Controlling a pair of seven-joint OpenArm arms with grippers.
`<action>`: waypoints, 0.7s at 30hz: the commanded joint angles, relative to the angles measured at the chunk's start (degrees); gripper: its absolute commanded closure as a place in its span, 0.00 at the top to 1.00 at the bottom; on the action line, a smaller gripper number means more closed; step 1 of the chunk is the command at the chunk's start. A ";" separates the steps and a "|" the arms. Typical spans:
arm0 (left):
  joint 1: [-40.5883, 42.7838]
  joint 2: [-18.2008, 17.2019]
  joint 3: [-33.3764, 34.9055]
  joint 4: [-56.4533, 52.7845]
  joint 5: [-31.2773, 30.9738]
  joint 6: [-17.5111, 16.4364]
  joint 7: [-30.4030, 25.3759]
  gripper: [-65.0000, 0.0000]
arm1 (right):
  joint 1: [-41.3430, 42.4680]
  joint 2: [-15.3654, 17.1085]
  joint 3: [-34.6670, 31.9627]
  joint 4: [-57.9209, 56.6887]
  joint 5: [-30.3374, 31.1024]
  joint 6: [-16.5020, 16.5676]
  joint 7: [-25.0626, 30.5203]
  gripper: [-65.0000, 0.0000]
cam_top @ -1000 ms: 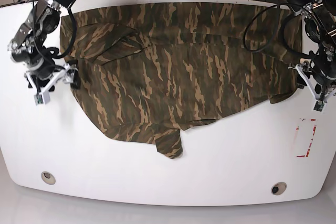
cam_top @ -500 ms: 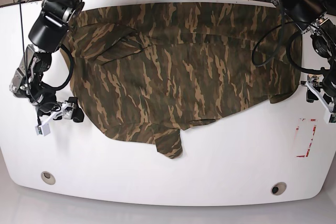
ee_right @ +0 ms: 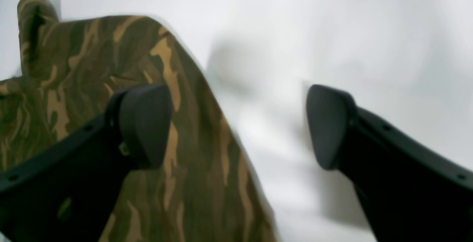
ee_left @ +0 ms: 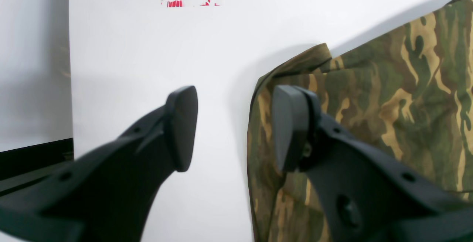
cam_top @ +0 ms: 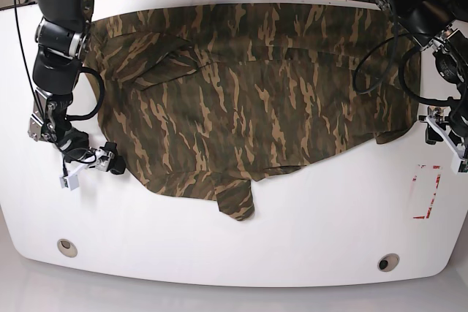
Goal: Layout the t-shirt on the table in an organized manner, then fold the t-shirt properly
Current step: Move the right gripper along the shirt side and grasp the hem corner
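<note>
Camouflage t-shirt (cam_top: 248, 100) lies lengthwise across the table (cam_top: 307, 231).

The big white counter (cam_top: 307, 217) is shiny, with round corners. The t-shirt (cam_top: 248, 100) lies spread flat on its back half, reaching the far edge. Near the front edge are two small round holes (cam_top: 66, 247), one toward each corner. A red-and-white mark (cam_top: 426, 192), maybe tape, sits by the right edge.
</note>
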 commanded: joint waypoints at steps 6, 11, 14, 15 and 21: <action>0.90 -0.99 -0.05 0.75 -0.76 -0.06 -0.76 0.47 | 2.77 -0.88 -3.03 -1.69 1.29 0.58 5.00 0.84; 1.69 -0.99 -0.05 0.84 -0.76 -0.06 -0.76 0.47 | 2.77 -2.73 -3.38 -1.60 1.20 0.58 5.00 0.84; 2.04 -0.99 -0.05 0.84 -0.76 -0.06 -0.76 0.47 | 2.77 -3.87 -3.46 -1.60 1.20 0.58 5.00 0.84; 2.04 -0.99 -0.05 0.84 -0.76 -0.06 -0.76 0.47 | 2.77 -4.23 -3.46 -1.60 1.20 0.58 5.00 0.84; 2.75 -0.99 -0.14 0.84 -0.67 -0.06 -0.76 0.47 | 2.77 -6.69 -4.26 -1.60 1.20 0.58 4.92 0.84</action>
